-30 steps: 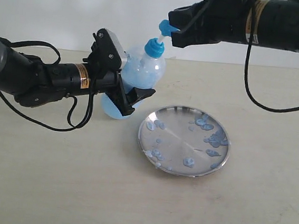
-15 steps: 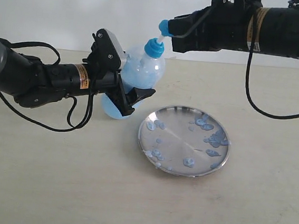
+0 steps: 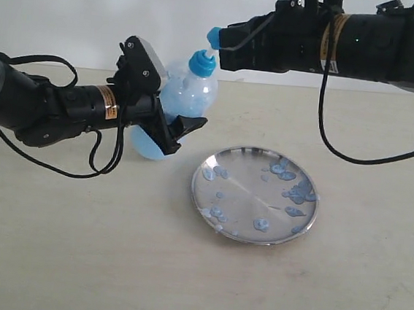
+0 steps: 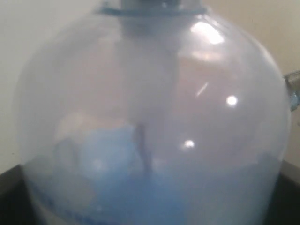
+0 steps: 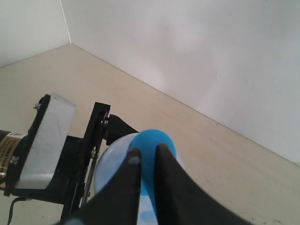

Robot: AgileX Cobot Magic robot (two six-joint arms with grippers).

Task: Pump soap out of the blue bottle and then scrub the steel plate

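The blue bottle (image 3: 187,94) hangs tilted above the table, left of the steel plate (image 3: 243,175), with my left gripper (image 3: 171,126) shut round its lower body. In the left wrist view the bottle (image 4: 150,93) fills the frame and pale blue soap (image 4: 136,192) pools low inside it. My right gripper (image 3: 222,39) reaches in from the upper right. Its fingers stand close together on either side of the blue pump head (image 5: 152,139), which pokes out past the right gripper's (image 5: 145,153) tips. Bluish soap blobs (image 3: 291,191) dot the plate.
The plate lies flat on a pale beige table (image 3: 73,245) in front of a white wall (image 3: 96,12). Black cables (image 3: 354,151) droop from both arms. The left gripper's body (image 5: 47,140) sits just beside the bottle in the right wrist view.
Both grippers and the bottle have shifted left, away from the plate. The right gripper has stayed at the pump head. The plate has not moved.
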